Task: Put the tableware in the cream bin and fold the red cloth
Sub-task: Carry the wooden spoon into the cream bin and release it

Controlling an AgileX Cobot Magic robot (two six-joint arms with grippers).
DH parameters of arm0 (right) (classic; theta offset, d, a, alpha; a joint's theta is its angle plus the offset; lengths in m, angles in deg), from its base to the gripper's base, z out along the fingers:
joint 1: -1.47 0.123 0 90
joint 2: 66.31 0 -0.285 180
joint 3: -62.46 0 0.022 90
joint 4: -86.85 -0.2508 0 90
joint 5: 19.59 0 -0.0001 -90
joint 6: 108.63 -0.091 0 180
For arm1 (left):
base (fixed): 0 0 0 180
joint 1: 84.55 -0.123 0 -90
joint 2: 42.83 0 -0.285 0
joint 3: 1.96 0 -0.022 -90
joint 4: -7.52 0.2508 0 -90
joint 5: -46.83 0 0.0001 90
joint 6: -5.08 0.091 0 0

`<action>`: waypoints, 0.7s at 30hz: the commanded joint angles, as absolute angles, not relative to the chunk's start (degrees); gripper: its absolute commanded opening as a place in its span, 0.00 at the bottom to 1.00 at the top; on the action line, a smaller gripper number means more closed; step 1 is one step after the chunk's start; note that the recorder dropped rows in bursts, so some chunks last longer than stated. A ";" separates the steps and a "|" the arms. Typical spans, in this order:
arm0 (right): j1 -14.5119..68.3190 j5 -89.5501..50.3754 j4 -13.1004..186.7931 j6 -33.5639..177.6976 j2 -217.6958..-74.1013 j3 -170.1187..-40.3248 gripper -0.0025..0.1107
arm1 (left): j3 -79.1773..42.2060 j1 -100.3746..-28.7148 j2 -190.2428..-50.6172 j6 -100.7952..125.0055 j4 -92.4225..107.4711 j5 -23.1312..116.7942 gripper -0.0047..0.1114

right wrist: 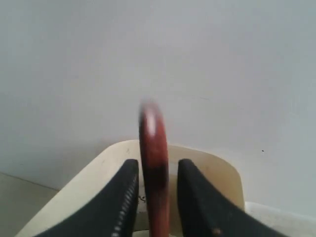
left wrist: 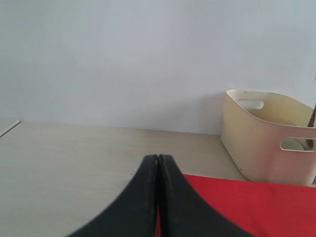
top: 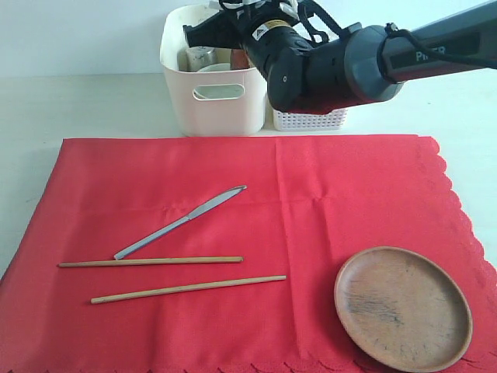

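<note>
My right gripper (top: 203, 35) hangs over the cream bin (top: 213, 109) at the back. In the right wrist view its jaws (right wrist: 158, 165) stand open, with the dark wooden spoon (right wrist: 154, 148) upright and blurred between them, a gap on each side. A steel cup (top: 199, 56) and a pale bowl (top: 213, 68) sit inside the bin. On the red cloth (top: 334, 194) lie the silver knife (top: 182, 221), two chopsticks (top: 151, 263) (top: 188, 289) and the brown wooden plate (top: 402, 307). My left gripper (left wrist: 158, 157) is shut and empty, high over the table near the cloth's edge (left wrist: 256, 207).
A white lattice basket (top: 311, 119) stands right of the bin, partly behind my right arm (top: 349, 66). The cloth covers most of the table's front. Bare pale table (top: 46, 109) lies to the left and behind.
</note>
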State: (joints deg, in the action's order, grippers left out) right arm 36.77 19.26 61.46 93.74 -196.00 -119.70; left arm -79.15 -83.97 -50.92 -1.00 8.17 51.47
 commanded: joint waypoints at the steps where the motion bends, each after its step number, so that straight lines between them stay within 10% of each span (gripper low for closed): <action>1: 36.48 20.21 61.32 93.75 -195.97 -120.23 0.44 | -79.18 -83.96 -50.62 -1.08 8.01 51.42 0.06; 21: 36.48 3.96 57.05 101.02 -191.66 -120.10 0.44 | -79.18 -83.96 -50.62 -1.08 8.01 51.42 0.06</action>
State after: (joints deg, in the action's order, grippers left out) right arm 36.77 9.48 57.02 96.94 -194.50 -119.70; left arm -79.15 -83.97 -50.92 -1.00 8.17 51.47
